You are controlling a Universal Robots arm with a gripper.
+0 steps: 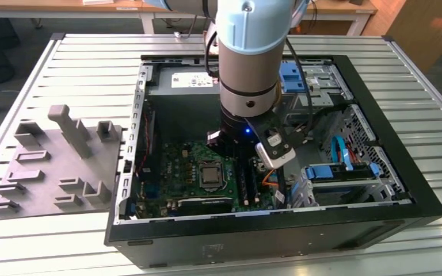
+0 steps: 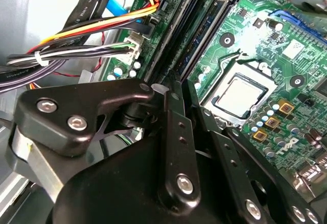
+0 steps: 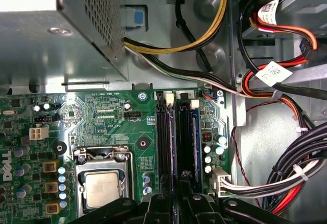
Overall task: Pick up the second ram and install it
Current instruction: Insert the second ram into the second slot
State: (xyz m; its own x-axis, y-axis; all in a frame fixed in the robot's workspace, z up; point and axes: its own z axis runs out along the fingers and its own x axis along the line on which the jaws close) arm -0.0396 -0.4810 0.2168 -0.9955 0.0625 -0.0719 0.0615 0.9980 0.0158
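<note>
First wrist view: end effector (image 3: 185, 187) tight on ram (image 3: 185, 170) at motherboard (image 3: 102, 116) slots, white cable tag (image 3: 273, 73) nearby.

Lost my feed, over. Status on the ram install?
Gripper low at the memory slots, grip unclear. Ram stick held or not: cannot tell. Cables beside the slots, not across them.

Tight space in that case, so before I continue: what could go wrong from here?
The end effector sits low over the memory slots; any sideways offset could load the motherboard. The cable bundle lies close beside the slots and might snag. The bare processor beside them could get knocked.
</note>
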